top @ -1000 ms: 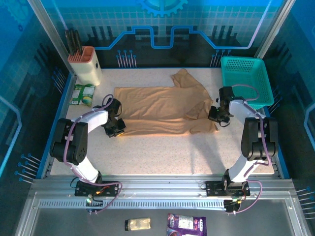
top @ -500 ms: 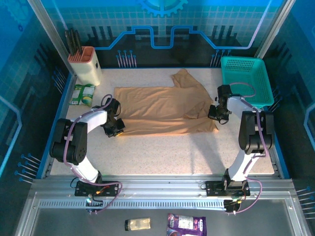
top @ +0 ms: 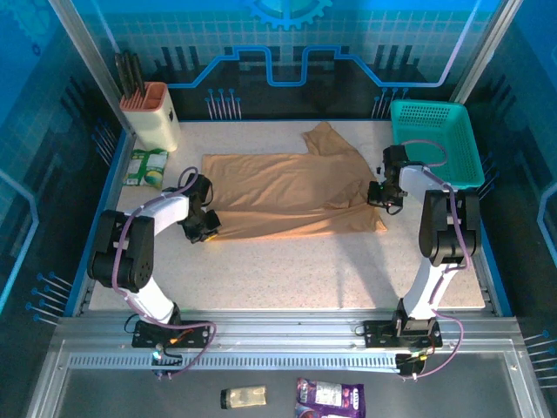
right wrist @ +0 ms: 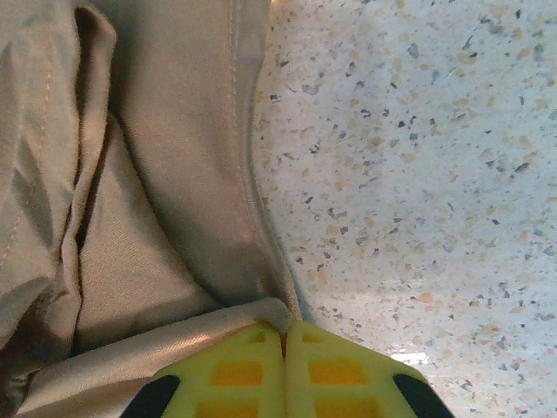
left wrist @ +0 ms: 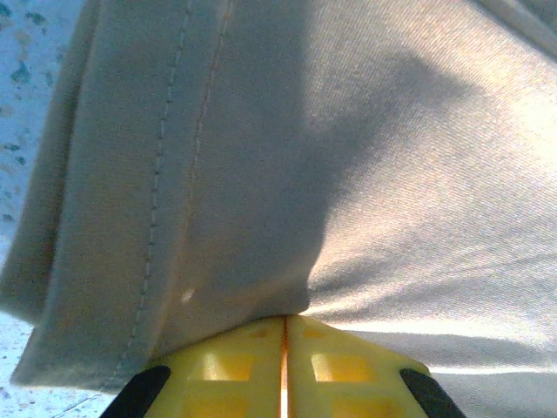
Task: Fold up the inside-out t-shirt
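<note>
The inside-out t-shirt point(top: 287, 187) lies as a wide tan sheet across the far half of the table, one sleeve pointing to the back. My left gripper point(top: 207, 225) sits at the shirt's near left corner. In the left wrist view its yellow fingers point(left wrist: 244, 357) are shut on a pinch of stitched hem point(left wrist: 165, 174). My right gripper point(top: 380, 197) is at the shirt's right edge, beside a bunched fold. In the right wrist view it point(right wrist: 285, 329) is shut on a small lip of the cloth point(right wrist: 174, 174).
A teal basket point(top: 435, 144) stands at the back right, close to the right arm. A holder with knives point(top: 155, 111) and a green packet point(top: 146, 167) sit at the back left. Bare speckled table point(top: 305, 270) stretches in front of the shirt.
My right gripper has moved toward the back of the table with the shirt's right edge, and the loose flap there lies flatter. The left arm has not moved.
</note>
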Available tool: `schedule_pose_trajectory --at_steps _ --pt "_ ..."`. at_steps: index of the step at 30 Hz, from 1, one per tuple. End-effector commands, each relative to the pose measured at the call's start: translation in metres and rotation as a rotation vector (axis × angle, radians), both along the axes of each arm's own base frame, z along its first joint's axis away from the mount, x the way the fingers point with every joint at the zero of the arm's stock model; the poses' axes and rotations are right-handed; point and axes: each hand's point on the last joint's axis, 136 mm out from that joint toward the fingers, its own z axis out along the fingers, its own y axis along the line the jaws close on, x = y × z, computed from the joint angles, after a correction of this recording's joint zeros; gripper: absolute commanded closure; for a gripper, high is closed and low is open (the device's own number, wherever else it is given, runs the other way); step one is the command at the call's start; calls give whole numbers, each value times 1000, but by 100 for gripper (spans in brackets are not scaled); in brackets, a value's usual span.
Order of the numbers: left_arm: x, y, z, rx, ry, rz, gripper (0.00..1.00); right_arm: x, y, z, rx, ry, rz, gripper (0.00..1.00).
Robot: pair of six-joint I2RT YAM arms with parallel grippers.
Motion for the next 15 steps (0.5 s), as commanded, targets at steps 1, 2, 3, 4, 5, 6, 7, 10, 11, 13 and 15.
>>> schedule_pose_trajectory --at_steps 1,2,3,4,5,6,7,10,11,13,15 --pt "-23 16 -13 59 79 9 90 11 -9 10 -39 -32 -3 82" --pt "-23 16 -13 59 79 9 90 10 -9 13 -41 -33 -4 76" --pt "-23 16 -12 58 77 9 90 7 -10 17 -43 -32 -8 74" --pt "-23 16 -11 60 75 9 90 4 -10 21 -46 -33 -12 72" --pt "-23 16 -10 59 70 10 90 -1 -12 26 -50 -34 -19 70" --pt "-23 16 -8 59 67 11 90 -6 -12 30 -52 -36 -26 68" --pt "-22 16 -7 59 62 12 90 -12 -13 32 -51 -36 -32 68" --pt "-19 15 -2 53 46 15 90 -32 -13 35 -29 -28 -57 67" --pt "-19 15 -1 54 43 15 90 -40 -14 33 -22 -18 -70 67" --pt "-17 17 0 59 42 17 90 -54 -17 32 -5 -9 -99 67" --pt "-17 18 0 65 42 16 90 -65 -17 31 36 -11 -128 68"
